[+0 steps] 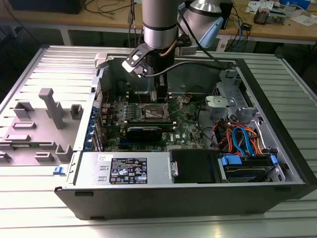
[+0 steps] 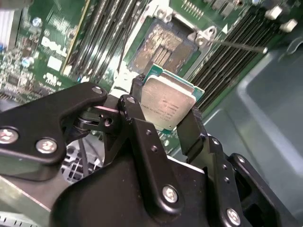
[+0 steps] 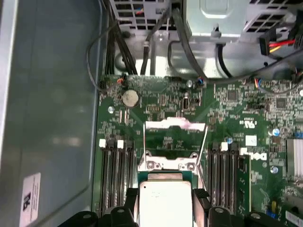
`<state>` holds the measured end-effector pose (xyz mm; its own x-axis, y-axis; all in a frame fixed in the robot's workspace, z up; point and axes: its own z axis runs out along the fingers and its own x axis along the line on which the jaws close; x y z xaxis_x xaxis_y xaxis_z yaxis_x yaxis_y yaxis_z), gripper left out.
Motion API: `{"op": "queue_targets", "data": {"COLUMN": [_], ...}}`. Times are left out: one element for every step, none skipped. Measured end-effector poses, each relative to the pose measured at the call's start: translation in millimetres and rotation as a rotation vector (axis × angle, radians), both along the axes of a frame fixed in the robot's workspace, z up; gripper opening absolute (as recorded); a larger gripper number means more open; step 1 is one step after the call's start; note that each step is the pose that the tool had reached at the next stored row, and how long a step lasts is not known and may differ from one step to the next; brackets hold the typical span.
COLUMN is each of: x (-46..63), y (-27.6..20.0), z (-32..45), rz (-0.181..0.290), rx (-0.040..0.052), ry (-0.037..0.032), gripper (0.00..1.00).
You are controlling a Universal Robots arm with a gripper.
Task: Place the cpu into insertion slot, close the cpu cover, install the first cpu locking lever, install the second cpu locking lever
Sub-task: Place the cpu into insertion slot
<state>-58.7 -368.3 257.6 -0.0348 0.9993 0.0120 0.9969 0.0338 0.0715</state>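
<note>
My gripper [image 2: 166, 105] is shut on the cpu [image 2: 169, 100], a square chip with a silvery top and a green edge, pinched by two opposite sides between the black fingers [image 2: 191, 125]. In the second wrist view the chip hangs a little above and beside the insertion slot [image 2: 163, 47], whose contact field lies bare. The first wrist view shows the gripper [image 3: 165, 197] with the cpu [image 3: 165, 205], and beyond it the cpu cover [image 3: 175, 125] swung open. A thin locking lever [image 2: 236, 46] sticks out past the slot's corner. In the exterior view the gripper [image 1: 160, 95] hovers just over the insertion slot [image 1: 154, 113].
Long black memory slots [image 3: 113, 179] flank the socket on both sides. A long black card [image 1: 148, 132] lies in front of it. Cables and a drive cage [image 1: 245, 144] fill the case on the exterior view's right. A grey fixture [image 1: 49, 106] stands outside on the exterior view's left.
</note>
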Motion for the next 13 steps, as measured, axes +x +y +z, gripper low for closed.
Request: {"op": "queue_targets", "data": {"x": [-1.0,-1.4,-2.0,-4.1,-5.7,-6.8,-7.8,-8.4,-8.7,-9.0,-9.2,-9.4,-9.6], "y": [0.0,0.1,0.1,0.0,0.0,0.0,0.0,0.0,0.0,0.0,0.0,0.0,0.0], "z": [-2.6,-5.0,-6.8,-10.0,-12.5,-14.4,-17.8,-20.6,-22.5,-24.6,-26.6,-28.3,-31.2], "rz": [-0.01,-0.022,-0.027,-0.028,-0.028,-0.028,-0.028,-0.028,-0.028,-0.028,-0.028,-0.028,-0.028], "rx": [0.0,0.0,0.0,-0.0001,-0.0002,-0.0002,-0.0002,-0.0001,0.0,0.0,-0.0001,-0.0001,0.0], "ry": [0.0001,0.0001,0.0,0.0,0.0001,0.0001,0.0001,0.0,-0.0001,-0.0001,-0.0001,-0.0001,-0.0002], "gripper": [0.54,0.54,0.54,0.54,0.54,0.54,0.54,0.54,0.54,0.54,0.54,0.54,0.54]}}
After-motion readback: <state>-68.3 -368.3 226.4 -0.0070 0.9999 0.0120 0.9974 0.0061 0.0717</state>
